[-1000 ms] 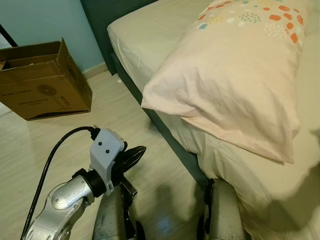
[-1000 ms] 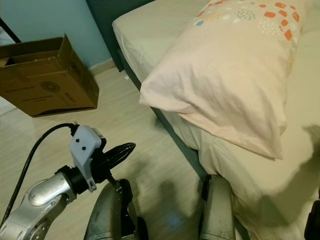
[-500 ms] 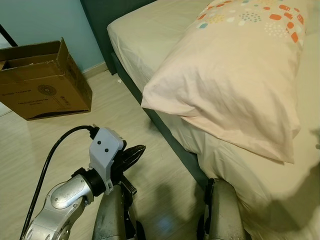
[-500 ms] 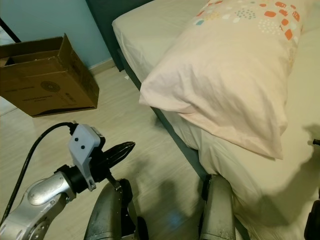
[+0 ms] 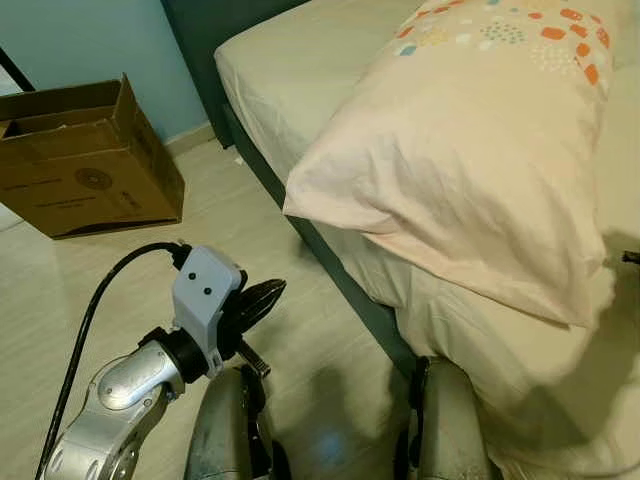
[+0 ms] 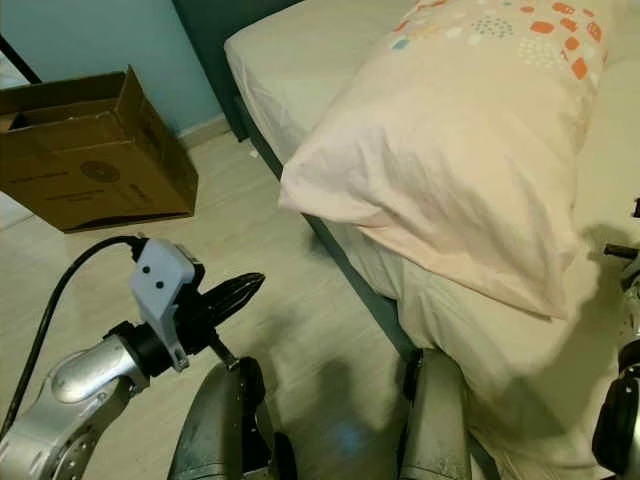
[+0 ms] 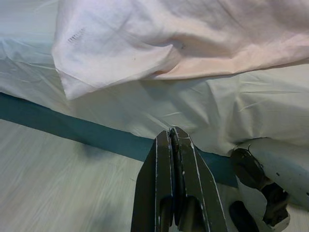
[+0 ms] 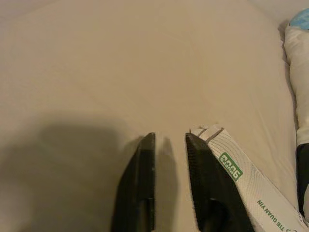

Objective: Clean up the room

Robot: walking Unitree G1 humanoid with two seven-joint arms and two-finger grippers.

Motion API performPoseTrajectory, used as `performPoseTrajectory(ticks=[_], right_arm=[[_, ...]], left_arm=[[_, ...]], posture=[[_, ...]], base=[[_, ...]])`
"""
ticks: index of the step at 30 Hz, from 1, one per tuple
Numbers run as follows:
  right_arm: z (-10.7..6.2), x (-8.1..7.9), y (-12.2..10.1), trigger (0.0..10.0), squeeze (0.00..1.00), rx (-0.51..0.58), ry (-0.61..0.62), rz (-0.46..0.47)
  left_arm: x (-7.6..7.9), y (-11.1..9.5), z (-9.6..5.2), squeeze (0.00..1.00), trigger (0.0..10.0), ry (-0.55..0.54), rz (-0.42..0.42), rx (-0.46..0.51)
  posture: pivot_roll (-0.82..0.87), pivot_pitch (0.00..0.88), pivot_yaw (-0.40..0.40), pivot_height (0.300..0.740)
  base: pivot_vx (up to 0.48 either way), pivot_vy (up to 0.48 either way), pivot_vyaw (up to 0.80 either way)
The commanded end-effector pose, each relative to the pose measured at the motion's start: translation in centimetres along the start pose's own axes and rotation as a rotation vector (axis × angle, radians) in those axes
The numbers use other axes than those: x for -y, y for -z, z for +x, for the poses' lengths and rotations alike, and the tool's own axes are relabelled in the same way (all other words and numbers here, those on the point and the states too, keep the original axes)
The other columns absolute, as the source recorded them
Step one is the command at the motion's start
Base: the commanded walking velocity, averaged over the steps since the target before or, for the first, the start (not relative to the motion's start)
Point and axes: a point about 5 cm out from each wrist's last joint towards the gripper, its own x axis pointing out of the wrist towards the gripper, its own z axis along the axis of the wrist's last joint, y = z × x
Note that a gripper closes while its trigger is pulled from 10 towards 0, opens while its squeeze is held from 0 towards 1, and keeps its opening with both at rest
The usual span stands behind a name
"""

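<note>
Left end effector pinched closed above floor beside bed; right end effector slightly parted over sheet, near box.

Ahead of your left claw the wooden floor lies open, up to the teal bed frame that crosses its path. Above the frame hangs the sheet-covered mattress edge, and over that the pillow juts past the edge, but room upward is open. Close beside this claw sit the robot's own legs, one near its tips. Off to its far side the cardboard box stands against the wall, well apart, with bare floor between. Your right claw faces flat open bedsheet; a white packet with green print lies beyond one finger.
</note>
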Motion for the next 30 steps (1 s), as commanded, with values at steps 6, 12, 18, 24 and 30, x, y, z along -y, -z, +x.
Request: performPoseTrajectory(ticks=[6,12,18,24,30], right_arm=[[0.0,1.9,0.7,10.0,0.61,-0.041,0.099,-0.058],[-0.2,4.0,1.7,10.0,0.0,-0.096,0.175,-0.088],[-0.4,5.5,2.2,0.0,0.0,-0.122,0.23,-0.03],[-0.6,6.2,2.7,1.7,0.0,-0.141,0.256,-0.062],[-0.9,6.3,4.1,2.9,0.0,-0.232,0.226,-0.158]], left_arm=[[0.0,0.5,-0.5,0.0,10.0,-0.005,-0.004,-0.027],[0.2,0.5,-0.6,0.0,10.0,0.003,-0.008,-0.029],[0.3,0.5,-0.6,0.0,10.0,0.009,-0.013,-0.031],[0.5,0.6,-0.6,0.0,10.0,0.015,-0.018,-0.035],[0.7,0.7,-0.7,0.0,10.0,0.022,-0.019,-0.045]], posture=[[0.22,0.39,0.099,0.528],[0.22,0.394,0.106,0.528],[0.23,0.4,0.11,0.528],[0.23,0.404,0.114,0.528],[0.23,0.405,0.116,0.528]], base=[[0.0,0.0,0.0],[0.0,0.0,0.0],[0.0,0.0,0.0],[0.0,0.0,0.0],[0.0,0.0,0.0]])
